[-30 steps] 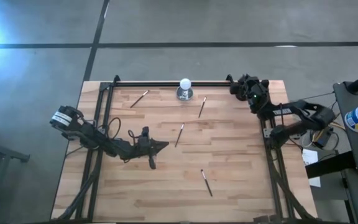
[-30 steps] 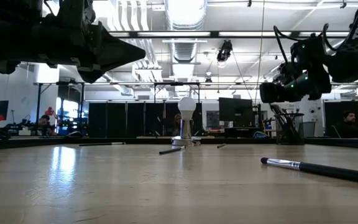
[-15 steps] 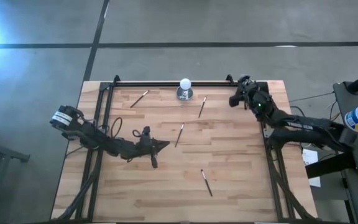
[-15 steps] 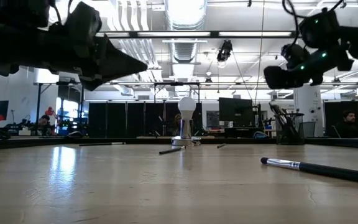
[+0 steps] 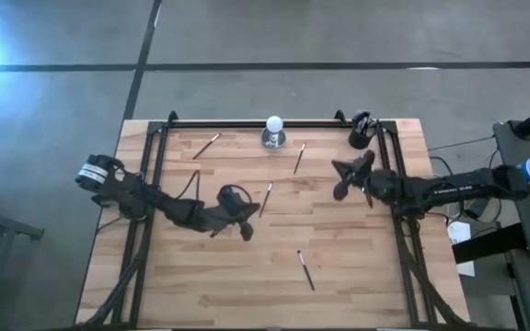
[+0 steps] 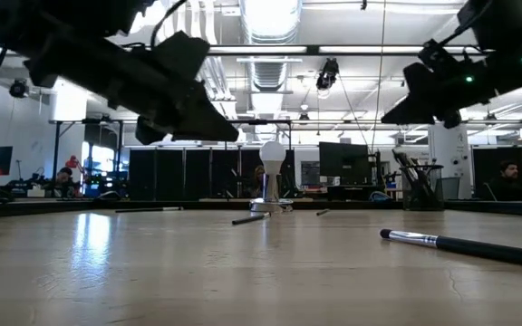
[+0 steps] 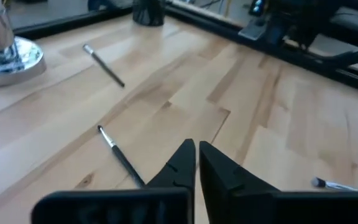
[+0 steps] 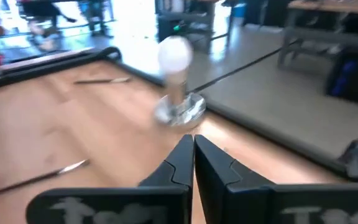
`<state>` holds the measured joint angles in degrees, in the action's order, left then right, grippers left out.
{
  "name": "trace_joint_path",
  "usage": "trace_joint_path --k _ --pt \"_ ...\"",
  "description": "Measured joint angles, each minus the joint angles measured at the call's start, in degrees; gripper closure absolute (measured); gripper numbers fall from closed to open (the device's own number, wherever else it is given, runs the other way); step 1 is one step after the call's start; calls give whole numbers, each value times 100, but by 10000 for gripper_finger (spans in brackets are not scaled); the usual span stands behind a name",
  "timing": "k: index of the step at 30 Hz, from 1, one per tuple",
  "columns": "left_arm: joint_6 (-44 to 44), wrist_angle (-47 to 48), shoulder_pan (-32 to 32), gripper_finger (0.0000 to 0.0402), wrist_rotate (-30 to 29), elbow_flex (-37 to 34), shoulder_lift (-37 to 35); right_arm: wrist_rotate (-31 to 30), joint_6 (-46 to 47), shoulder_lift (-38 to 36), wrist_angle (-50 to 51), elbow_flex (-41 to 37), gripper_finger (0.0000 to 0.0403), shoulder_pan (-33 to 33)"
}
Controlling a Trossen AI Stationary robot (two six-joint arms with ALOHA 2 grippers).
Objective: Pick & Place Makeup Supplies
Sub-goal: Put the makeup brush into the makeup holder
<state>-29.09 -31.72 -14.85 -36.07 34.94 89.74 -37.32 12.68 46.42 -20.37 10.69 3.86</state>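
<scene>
While both arms hang above the table [image 5: 357,267], I see the left gripper [image 5: 246,228] pinched narrow just beside the middle brush [image 5: 266,199], and the right gripper [image 5: 340,178] also narrow, well to the right of the white ball [image 5: 273,123]; four brushes lie scattered around it.

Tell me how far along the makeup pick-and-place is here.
Well under way. Four brushes still lie loose on the table: far-left, centre-right, middle and near. Nothing is in hand: left gripper and right gripper hover empty, fingers together. All four remain to be placed.
</scene>
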Motion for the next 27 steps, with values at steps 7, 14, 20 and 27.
trace_joint_path --k 7,14,20,27 --pt "-959 1201 684 337 258 562 199 -1465 1173 211 3 -421 394 -1699" --pt "-1022 1512 1247 304 929 1196 695 -2421 1544 329 -12 -467 394 -2705" --pt "-978 2024 1508 298 1054 1812 1328 -2588 1376 288 -103 -445 394 -2833" --pt "-960 2261 1886 298 1051 2301 1929 -2586 1323 319 -126 -445 394 -2851"
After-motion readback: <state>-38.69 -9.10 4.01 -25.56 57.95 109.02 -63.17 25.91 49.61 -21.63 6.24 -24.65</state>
